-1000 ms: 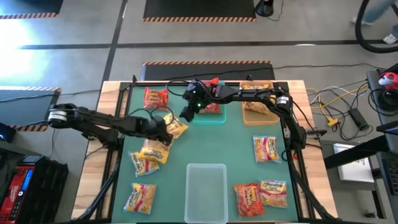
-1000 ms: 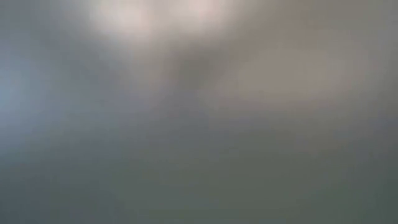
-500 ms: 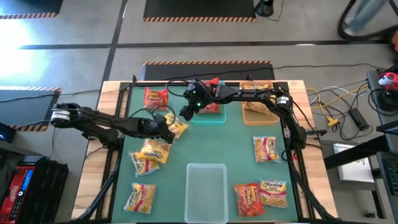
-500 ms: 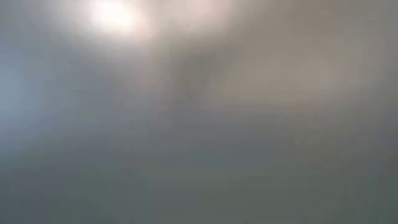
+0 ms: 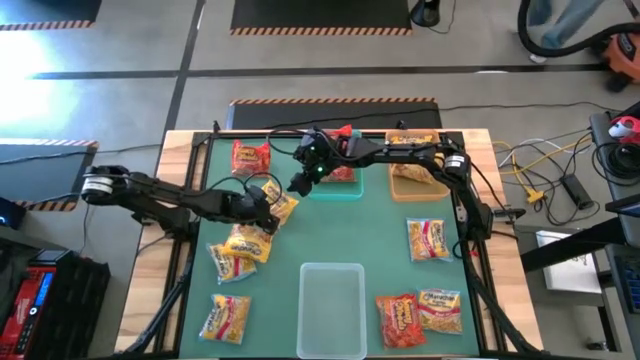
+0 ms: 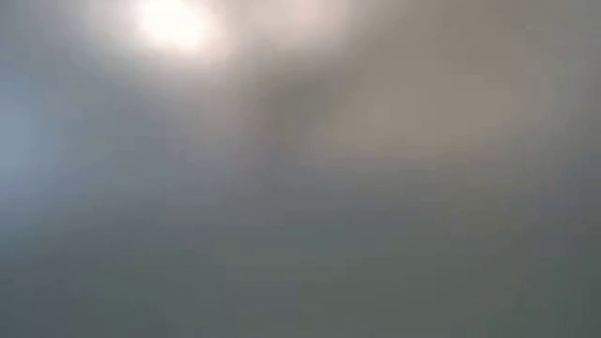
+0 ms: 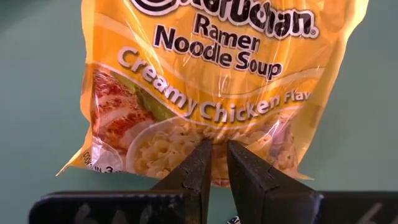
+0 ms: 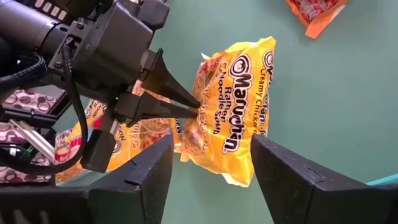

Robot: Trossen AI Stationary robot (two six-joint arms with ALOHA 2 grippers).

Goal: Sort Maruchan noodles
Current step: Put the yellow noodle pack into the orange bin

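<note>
My left gripper [image 7: 217, 152] is shut on the bottom edge of a yellow Creamy Chicken Maruchan packet [image 7: 217, 74]. In the high view this packet [image 5: 285, 205] is at the table's left middle, with the left gripper [image 5: 271, 206] on it. My right gripper [image 5: 298, 183] hovers just beyond it, by the teal bin [image 5: 340, 190], and stands open [image 8: 211, 143] with nothing between its fingers. It faces the held packet [image 8: 233, 112]. Other noodle packets lie loose: a red one [image 5: 250, 157] at the back left, yellow ones [image 5: 240, 250] at the left, and several [image 5: 420, 312] at the front right.
The teal bin holds red packets. A tan bin [image 5: 418, 192] at the back right holds yellow-orange ones. A clear bin [image 5: 332, 300] stands at the front middle. Cables lie on the floor to the right of the table. The low view shows only a blur.
Both arms and the held packet have hardly moved. Beyond the table, something on the floor at the far right has shifted left.
</note>
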